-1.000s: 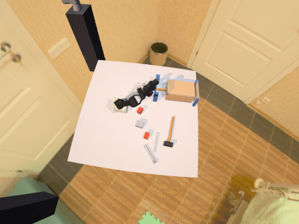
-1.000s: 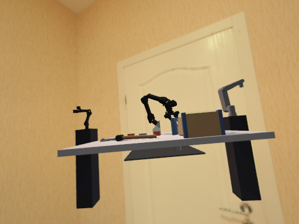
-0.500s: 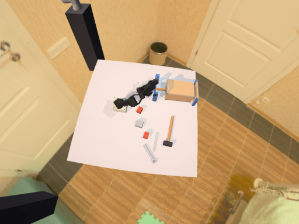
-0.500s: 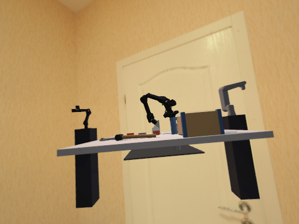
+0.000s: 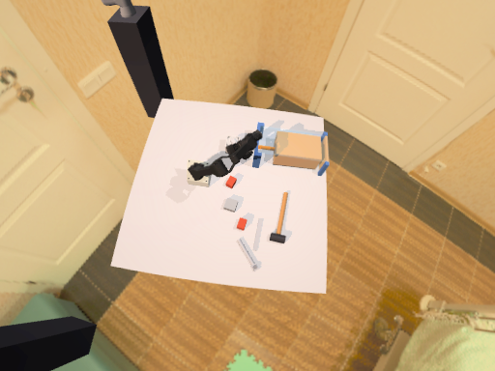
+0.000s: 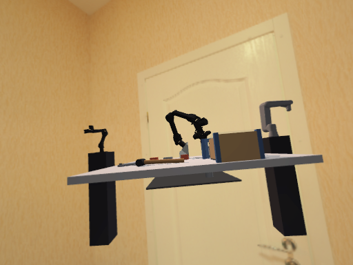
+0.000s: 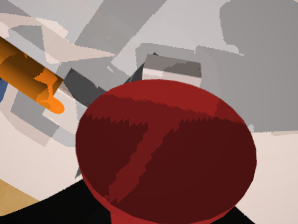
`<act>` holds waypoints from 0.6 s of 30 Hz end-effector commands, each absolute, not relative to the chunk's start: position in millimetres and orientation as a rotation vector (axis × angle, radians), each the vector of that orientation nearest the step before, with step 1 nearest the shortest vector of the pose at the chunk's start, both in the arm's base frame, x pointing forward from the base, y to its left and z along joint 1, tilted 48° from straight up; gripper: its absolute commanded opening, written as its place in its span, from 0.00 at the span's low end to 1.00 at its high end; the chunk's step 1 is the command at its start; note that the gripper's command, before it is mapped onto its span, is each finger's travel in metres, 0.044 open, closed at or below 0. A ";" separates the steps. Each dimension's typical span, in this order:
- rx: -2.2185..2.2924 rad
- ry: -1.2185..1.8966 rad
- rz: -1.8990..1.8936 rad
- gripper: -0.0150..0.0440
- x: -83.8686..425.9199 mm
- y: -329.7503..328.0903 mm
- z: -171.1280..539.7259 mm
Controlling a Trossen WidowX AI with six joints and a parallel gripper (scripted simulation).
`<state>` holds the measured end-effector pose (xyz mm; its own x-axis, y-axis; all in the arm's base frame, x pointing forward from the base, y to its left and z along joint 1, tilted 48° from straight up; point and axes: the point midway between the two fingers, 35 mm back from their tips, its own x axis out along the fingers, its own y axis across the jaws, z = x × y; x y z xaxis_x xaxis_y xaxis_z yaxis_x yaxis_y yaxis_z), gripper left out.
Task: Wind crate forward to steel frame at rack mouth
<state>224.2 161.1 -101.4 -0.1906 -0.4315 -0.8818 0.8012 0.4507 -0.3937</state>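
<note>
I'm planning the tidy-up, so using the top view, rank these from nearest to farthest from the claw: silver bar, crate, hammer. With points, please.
1. Crate [image 5: 297, 145] [image 6: 238, 146]: just to the image right of the claw [image 5: 256, 136] [image 6: 203, 136] [image 7: 150, 212].
2. Hammer [image 5: 282, 214] [image 6: 163, 161]: lower down the table, handle end toward the crate.
3. Silver bar [image 5: 248, 253] [image 6: 125, 165]: near the table's bottom edge.

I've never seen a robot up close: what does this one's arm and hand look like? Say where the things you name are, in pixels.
The arm [image 5: 223, 166] [image 6: 175, 130] is black all over, made of slim links with chunkier rounded joints, and stands on a pale, whitish base. The hand [image 6: 203, 137] is black too, with dark fingers. I can't make out any cables or markings.
</note>
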 end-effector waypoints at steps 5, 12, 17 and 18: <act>0.354 1.351 -1.152 0.25 227.1 160.8 -104.2; 0.355 1.351 -1.151 0.25 231.6 163.7 -106.8; 0.355 1.350 -1.151 0.25 235.8 166.8 -109.5; 0.355 1.350 -1.151 0.25 236.9 167.6 -110.2</act>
